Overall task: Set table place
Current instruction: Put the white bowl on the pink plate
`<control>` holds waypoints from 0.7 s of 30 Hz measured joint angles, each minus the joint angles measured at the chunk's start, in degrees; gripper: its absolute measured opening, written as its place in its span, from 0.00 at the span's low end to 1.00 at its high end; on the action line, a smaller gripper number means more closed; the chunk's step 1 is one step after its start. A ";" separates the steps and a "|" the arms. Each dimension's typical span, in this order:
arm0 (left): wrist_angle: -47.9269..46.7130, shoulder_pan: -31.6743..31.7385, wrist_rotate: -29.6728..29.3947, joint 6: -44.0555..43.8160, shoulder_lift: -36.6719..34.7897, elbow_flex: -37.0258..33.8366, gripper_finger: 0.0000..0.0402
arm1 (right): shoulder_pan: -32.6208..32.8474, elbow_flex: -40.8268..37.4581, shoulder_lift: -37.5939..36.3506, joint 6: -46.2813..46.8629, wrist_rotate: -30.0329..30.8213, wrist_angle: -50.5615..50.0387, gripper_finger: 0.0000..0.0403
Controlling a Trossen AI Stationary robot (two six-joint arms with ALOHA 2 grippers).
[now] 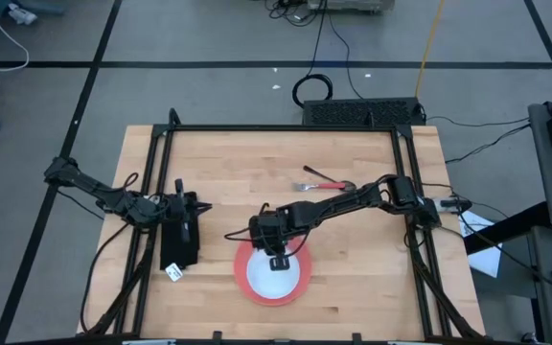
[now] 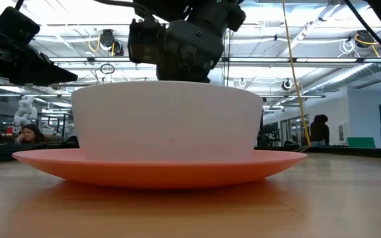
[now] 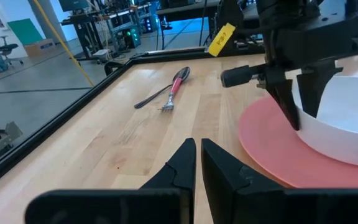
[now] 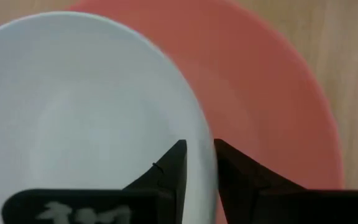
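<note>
Light-wood table [image 1: 353,278], white bowl [image 1: 278,273] on pink plate [image 1: 295,293], right gripper [image 1: 278,261] clamped on bowl rim, left gripper [image 1: 206,207] fingers together, fork [image 1: 326,185] apart, people in room behind.

Two dark jointed arms, black cables, yellow tag [image 3: 221,39], lettering unreadable.

The tabletop [image 1: 353,278] is light wood made of narrow planks, with black frame rails [image 1: 286,128] running along its edges. Directly on it lie a pink plate [image 1: 297,285] near the front middle and a red-handled fork [image 1: 326,183] farther back, well apart from the plate. A white bowl [image 2: 167,119] sits on the plate.
</note>
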 joint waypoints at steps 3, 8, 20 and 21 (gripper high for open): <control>0.00 0.00 0.00 0.02 -0.01 0.00 0.08 | -0.46 0.00 0.00 -0.03 2.51 -0.37 0.17; 0.00 0.00 0.00 0.02 0.00 0.00 0.08 | -1.45 0.00 -0.02 -0.42 5.71 -1.09 0.17; 0.00 0.00 0.00 0.04 -0.01 0.00 0.08 | -1.82 0.00 -0.02 -0.75 5.64 -0.80 0.18; 0.00 0.00 0.00 0.04 -0.01 0.00 0.08 | -1.62 0.00 -0.02 -0.91 5.63 -0.78 0.19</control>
